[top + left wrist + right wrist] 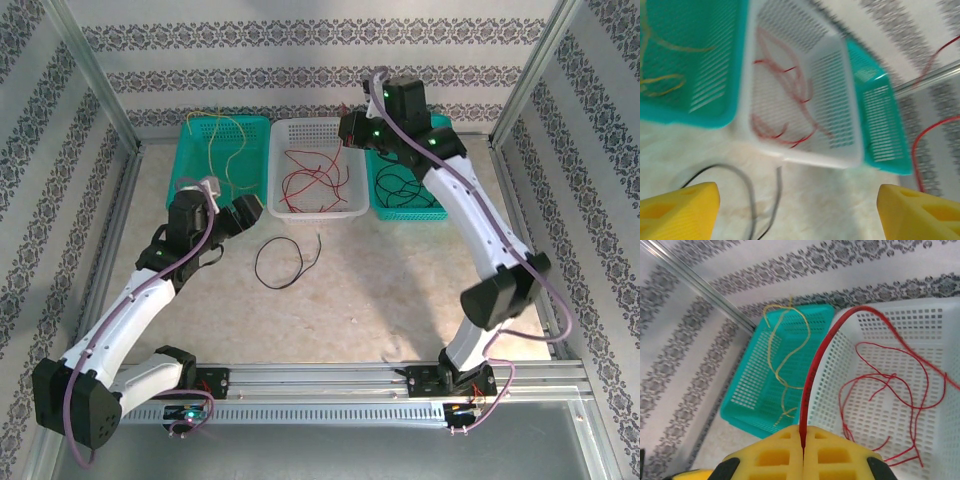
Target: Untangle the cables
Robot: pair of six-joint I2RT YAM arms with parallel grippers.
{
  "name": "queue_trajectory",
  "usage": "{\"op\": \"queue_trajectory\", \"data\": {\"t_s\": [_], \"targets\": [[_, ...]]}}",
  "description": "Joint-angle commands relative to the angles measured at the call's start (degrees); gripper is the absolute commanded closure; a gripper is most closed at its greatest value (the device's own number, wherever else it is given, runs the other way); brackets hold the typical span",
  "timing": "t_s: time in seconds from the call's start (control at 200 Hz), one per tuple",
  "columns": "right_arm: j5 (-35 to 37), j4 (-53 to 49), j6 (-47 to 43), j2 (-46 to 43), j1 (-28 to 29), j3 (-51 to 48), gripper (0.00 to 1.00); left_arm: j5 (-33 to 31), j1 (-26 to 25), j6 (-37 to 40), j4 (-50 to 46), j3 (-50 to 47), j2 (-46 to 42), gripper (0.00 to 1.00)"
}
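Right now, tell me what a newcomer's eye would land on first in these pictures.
The right gripper, shut on a red cable arcing over the white basket at the far edge. Then the sorting: yellow cables in the left teal basket, black cables in the right teal basket. One loose black cable lies looped on the table near the open left gripper.

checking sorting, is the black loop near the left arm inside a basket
No, that black cable lies on the table in front of the white basket.
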Motion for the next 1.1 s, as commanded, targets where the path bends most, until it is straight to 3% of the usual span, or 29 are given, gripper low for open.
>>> {"op": "queue_trajectory", "data": {"t_s": [0.0,0.12,0.285,0.45,0.71,1.094], "targets": [[-1.78,-7.12,-3.16,6.27,-0.82,6.7,1.0,-3.9,0.68,2.91,-11.09,-1.4,-1.53,0.18],[-0.89,-8.15,-4.1,11.53,-1.27,9.67,0.99,-4.65,0.69,3.22,-14.98,-2.28,-1.87,0.21],[0.01,-12.05,-4.13,15.95,-1.21,13.14,0.63,-4.36,0.67,4.3,-17.7,-2.13,-1.0,0.25],[2.51,-9.79,-4.97,10.35,1.66,5.42,0.45,-3.68,0.66,4.92,-17.43,-1.99,0.62,0.27],[10.32,-5.19,-4.35,-1.96,11.66,-15.08,0.42,-1.86,0.43,4.86,-17.75,-3.41,7.26,0.34],[13.44,5.34,8.64,-11.47,21.05,-41.53,0.43,-0.84,-3.23,6.82,-17.49,-2.39,17.94,0.41]]}}
